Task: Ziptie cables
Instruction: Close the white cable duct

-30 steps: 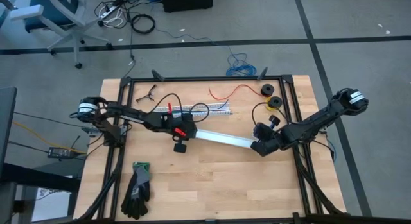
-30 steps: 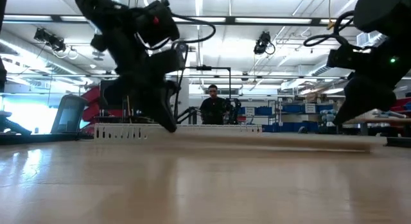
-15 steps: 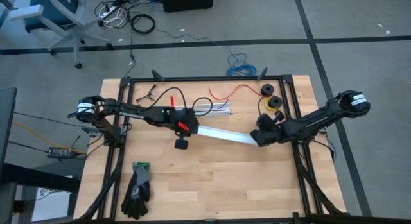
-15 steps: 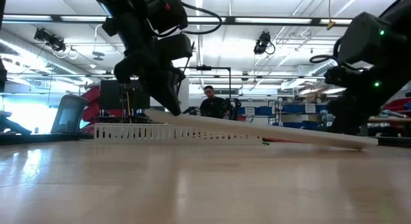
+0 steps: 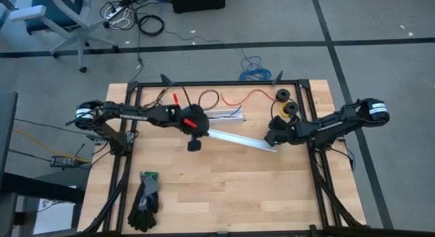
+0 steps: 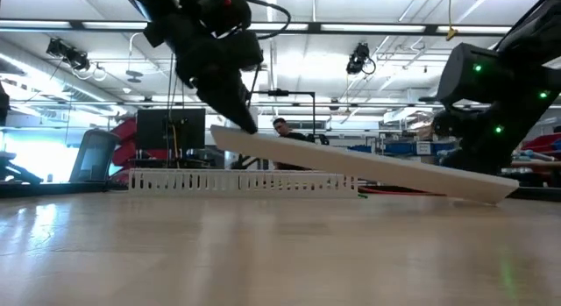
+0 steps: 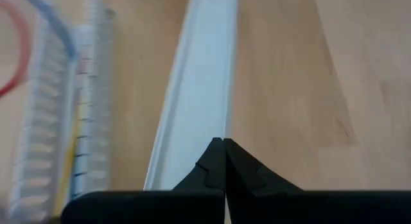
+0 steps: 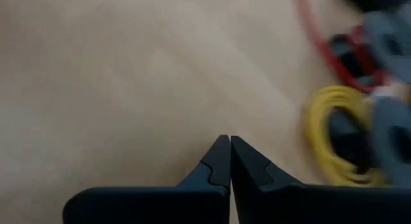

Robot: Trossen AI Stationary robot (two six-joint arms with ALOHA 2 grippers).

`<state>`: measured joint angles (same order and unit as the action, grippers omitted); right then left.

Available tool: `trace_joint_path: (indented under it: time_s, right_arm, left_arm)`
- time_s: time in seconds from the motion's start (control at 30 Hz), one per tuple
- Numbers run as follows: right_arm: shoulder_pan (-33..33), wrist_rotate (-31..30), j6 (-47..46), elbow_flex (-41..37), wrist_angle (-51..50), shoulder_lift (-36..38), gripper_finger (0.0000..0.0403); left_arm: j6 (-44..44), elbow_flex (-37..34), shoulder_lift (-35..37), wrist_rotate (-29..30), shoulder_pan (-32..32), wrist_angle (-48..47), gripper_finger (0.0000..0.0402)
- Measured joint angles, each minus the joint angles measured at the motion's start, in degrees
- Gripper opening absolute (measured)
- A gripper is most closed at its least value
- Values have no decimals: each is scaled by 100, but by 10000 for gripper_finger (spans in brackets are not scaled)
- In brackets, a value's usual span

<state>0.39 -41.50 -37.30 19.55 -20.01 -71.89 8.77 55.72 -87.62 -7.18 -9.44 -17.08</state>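
A long flat white strip [image 5: 241, 140] lies slanted across the table's middle. My left gripper [image 5: 205, 131] is shut on its left end, which is raised. The strip's right end [image 6: 504, 191] is down at the table. My right gripper [image 5: 270, 140] is shut beside that right end, and its own view shows bare wood in front of the fingers [image 8: 224, 139], with the yellow coil, red wire and dark spools to the right. The cables [image 5: 230, 116], thin yellow and blue wires, lie in the slotted white channel [image 5: 224, 115] just beyond the strip. My left gripper pinches the strip's left end [image 7: 207, 130] between its two fingers, which slant down from the table's left side and point along the strip. That end is lifted clear, and the strip slopes down to its right end [image 6: 504, 191]. My right gripper: I cannot tell whether it touches the strip's right end, since its own body hides that spot.
A thin red wire [image 5: 246, 96], two dark spools [image 5: 286, 102] and a coil of yellow wire [image 8: 334, 140] lie at the far right. A pair of gloves [image 5: 145, 199] lies at the near left. A black frame [image 5: 217, 83] borders the table.
My left gripper has gone up and toward the far edge with the strip's left end. The strip lay flat and now slopes, with its right end staying low. My right gripper has drawn toward the far edge, staying shut.
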Motion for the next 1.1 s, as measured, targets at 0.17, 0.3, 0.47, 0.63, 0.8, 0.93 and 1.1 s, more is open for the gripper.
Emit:
trace_joint_path:
  time_s: [0.17, 0.3, 0.47, 0.63, 0.8, 0.93, 1.1]
  right_arm:
    - [-14, 618, 485, 9, 333, -196, 0]
    - [20, 976, 661, 15, 386, -142, 0]
    - [69, 1245, 632, 87, 388, 4, 0]
    - [122, 1756, 858, 81, 539, 368, 0]
    - [214, 2592, 1008, 81, 498, 942, 0]
    - [507, 2825, 958, 81, 377, 1663, 0]
    - [1093, 2798, 119, 81, -707, 2725, 0]
  left_arm:
    - [-368, 2, 80, -37, -506, 270, 0]
    - [-821, 2, 85, -106, -930, 402, 0]
    - [-903, 2, 88, -334, -1165, 348, 0]
    - [-271, 2, 88, -229, -761, -150, 0]
    - [-122, -157, 88, 421, -238, 65, 0]
    - [-178, -548, 88, 600, 70, 920, 0]
    - [-584, -1246, 88, 1138, 309, 1803, 0]
